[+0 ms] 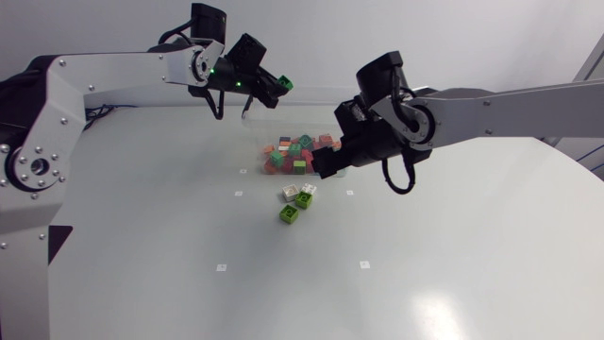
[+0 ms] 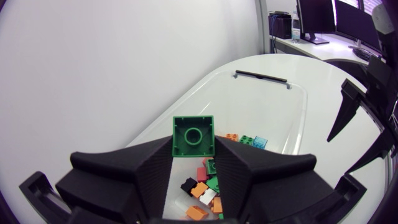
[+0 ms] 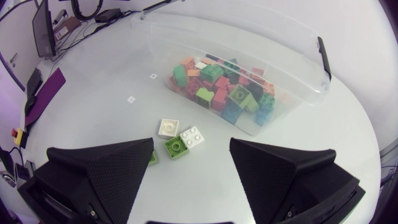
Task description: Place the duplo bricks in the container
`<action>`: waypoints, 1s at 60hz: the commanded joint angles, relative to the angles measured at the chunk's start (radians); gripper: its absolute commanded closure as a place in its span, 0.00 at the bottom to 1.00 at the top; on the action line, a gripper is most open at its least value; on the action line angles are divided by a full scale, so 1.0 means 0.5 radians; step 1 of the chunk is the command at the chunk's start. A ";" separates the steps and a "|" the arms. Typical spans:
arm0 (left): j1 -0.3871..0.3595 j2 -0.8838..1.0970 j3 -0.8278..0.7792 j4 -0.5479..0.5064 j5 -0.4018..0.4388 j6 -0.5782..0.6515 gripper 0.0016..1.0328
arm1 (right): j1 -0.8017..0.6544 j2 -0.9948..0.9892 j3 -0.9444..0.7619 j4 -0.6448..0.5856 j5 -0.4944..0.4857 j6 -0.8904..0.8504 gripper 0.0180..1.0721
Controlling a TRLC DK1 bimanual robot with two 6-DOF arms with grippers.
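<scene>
My left gripper (image 1: 268, 87) hangs high over the far end of the clear container (image 1: 251, 149), shut on a green duplo brick (image 1: 281, 85). In the left wrist view that brick (image 2: 193, 135) sits studs-hollow side up between the fingers, with the container (image 2: 273, 102) below. My right gripper (image 1: 330, 168) is open and holds nothing, low at the container's near right corner. Ahead of it lie loose bricks: two white ones (image 3: 168, 127) (image 3: 193, 135) and a green one (image 3: 176, 146). Another green brick (image 3: 152, 158) is partly hidden by a finger.
The container (image 3: 249, 25) holds several red, orange, green, blue and white bricks. The loose bricks (image 1: 297, 200) lie on the table just in front of it. Small white markers (image 1: 222, 267) dot the tabletop. My right gripper (image 2: 367, 118) shows beside the container in the left wrist view.
</scene>
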 commanded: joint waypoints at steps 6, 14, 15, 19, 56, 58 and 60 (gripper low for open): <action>-0.002 0.155 0.168 0.005 -0.067 -0.063 0.60 | 0.077 0.222 0.016 0.013 0.061 -0.023 0.16; 0.005 0.177 0.198 0.001 -0.086 -0.082 0.34 | 0.144 0.345 0.044 0.032 0.141 -0.011 0.16; 0.005 0.174 0.198 0.001 -0.086 -0.082 0.30 | 0.147 0.354 0.047 0.038 0.150 -0.011 0.16; 0.005 0.161 0.195 0.001 -0.092 -0.085 0.16 | 0.156 0.434 0.081 0.059 0.190 -0.026 0.16; 0.057 -0.600 -0.768 0.406 -0.098 -0.017 0.05 | 0.129 0.839 0.522 0.019 0.414 -0.066 0.16; 0.069 -0.643 -0.823 0.422 -0.098 -0.017 0.05 | 0.123 0.848 0.541 0.007 0.414 -0.050 0.16; 0.087 -0.685 -0.881 0.431 -0.095 -0.014 0.05 | 0.120 0.860 0.559 -0.008 0.414 -0.044 0.16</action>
